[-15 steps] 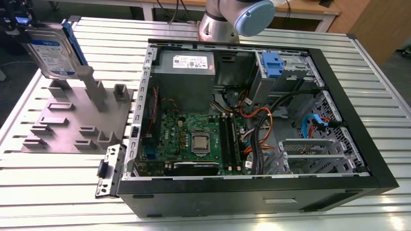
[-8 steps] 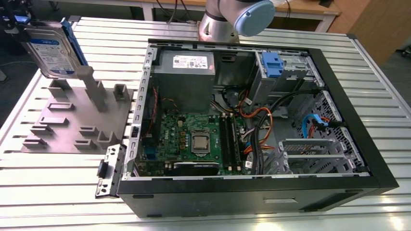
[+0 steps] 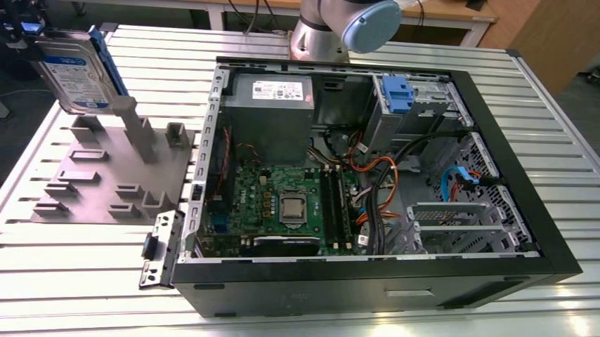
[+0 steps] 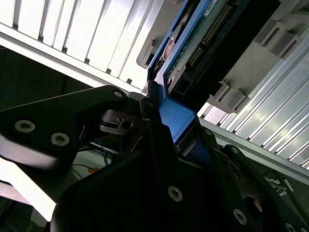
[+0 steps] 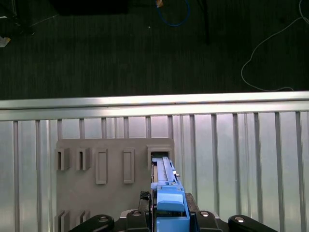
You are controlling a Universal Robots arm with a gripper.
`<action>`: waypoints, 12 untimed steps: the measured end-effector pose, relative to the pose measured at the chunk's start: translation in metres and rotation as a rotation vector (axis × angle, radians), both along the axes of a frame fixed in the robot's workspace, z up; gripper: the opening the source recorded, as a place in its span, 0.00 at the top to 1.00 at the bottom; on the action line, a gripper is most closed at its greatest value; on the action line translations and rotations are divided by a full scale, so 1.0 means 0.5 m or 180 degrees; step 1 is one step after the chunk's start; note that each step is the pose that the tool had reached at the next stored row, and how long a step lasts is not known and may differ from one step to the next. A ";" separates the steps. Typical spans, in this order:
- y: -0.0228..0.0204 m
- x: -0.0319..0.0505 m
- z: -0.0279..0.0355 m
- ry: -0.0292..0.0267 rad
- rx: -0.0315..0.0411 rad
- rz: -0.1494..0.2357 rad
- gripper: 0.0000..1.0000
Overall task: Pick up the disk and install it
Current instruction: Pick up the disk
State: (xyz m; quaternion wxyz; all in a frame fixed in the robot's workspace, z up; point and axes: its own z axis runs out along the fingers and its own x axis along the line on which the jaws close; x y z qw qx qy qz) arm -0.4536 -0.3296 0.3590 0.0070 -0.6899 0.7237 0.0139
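The disk (image 3: 75,74) stands upright over the grey holder plate (image 3: 103,175) at the exterior view's far left, its white-and-blue label facing the camera and its blue frame along one edge. My gripper (image 3: 27,34) holds it from above, shut on its top end. In the second wrist view the black fingers (image 4: 154,125) clamp the blue carrier frame (image 4: 176,113), and the disk's circuit-board side (image 4: 203,38) runs away from them. In the first wrist view the disk (image 5: 166,174) is edge-on, reaching toward a slot (image 5: 159,154) in the plate. I cannot tell if its lower edge is free of the holder posts.
An open black computer case (image 3: 525,210) lies on the slatted metal table (image 3: 84,274), to the exterior view's right of the holder. Inside are a grey power supply (image 3: 272,105), a motherboard (image 3: 281,203), cables and a drive bay with a blue latch (image 3: 398,95). The arm's base (image 3: 328,31) stands behind the case.
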 end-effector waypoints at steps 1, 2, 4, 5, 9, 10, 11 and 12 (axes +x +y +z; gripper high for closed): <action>0.0000 0.000 0.000 0.0000 0.0000 0.0000 0.64; 0.0000 0.000 0.000 0.0000 0.0000 0.0000 0.64; 0.0000 0.000 0.000 0.0000 0.0000 0.0000 0.64; 0.0000 0.000 0.000 0.0000 0.0000 0.0000 0.64; 0.0000 0.000 0.001 0.0000 0.0000 0.0000 0.64; 0.0000 0.000 0.001 0.0000 0.0000 0.0000 0.64; 0.0000 0.000 0.002 0.0001 0.0000 0.0000 0.64; 0.0000 0.000 0.003 0.0001 0.0000 0.0000 0.64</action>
